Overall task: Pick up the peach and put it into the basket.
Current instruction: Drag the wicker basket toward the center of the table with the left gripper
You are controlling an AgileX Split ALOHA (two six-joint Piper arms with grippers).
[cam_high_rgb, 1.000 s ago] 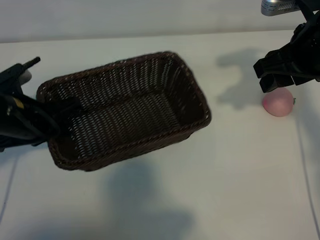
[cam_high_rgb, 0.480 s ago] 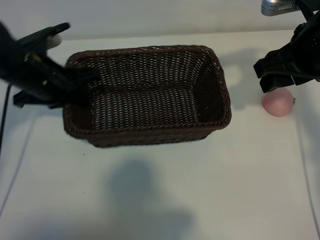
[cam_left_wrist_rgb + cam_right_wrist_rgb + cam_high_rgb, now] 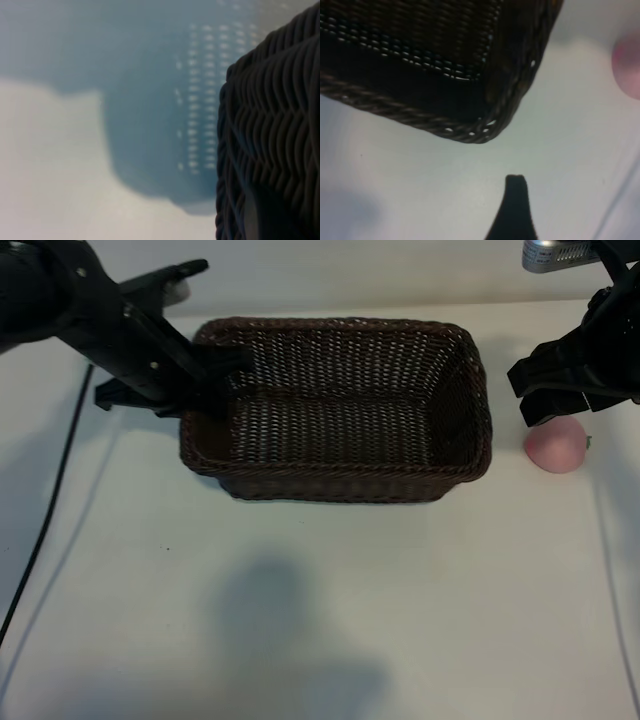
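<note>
The small round pale pink peach point(image 3: 557, 444) lies on the white desk point(image 3: 400, 590), just beside the right-hand end of the large rectangular dark brown woven wicker basket point(image 3: 340, 480) and outside it. The left hand point(image 3: 215, 390) is clenched on the basket's left end wall, one finger inside and one outside the braided rim, and the basket is being moved, its long side across the desk. The right hand point(image 3: 555, 405) hangs high and to one side of the peach with its fingers spread wide, grasping nothing; from the right wrist view the peach point(image 3: 627, 67) shows only as a pink patch at the edge, with the basket's corner close by.

The step in hand looks like bringing the basket over towards the peach. To do the pickup well after that, the right hand should move over the peach and come straight down so that its spread fingers straddle the fruit at its widest part, then close gently: a round, probably soft peach can roll or squirt out if pinched off-centre or too low. The basket's rim is close, so the lift must clear it before the hand swings over the opening. The left hand would best keep the basket steady meanwhile.

No brand, label or writing can be read anywhere.
</note>
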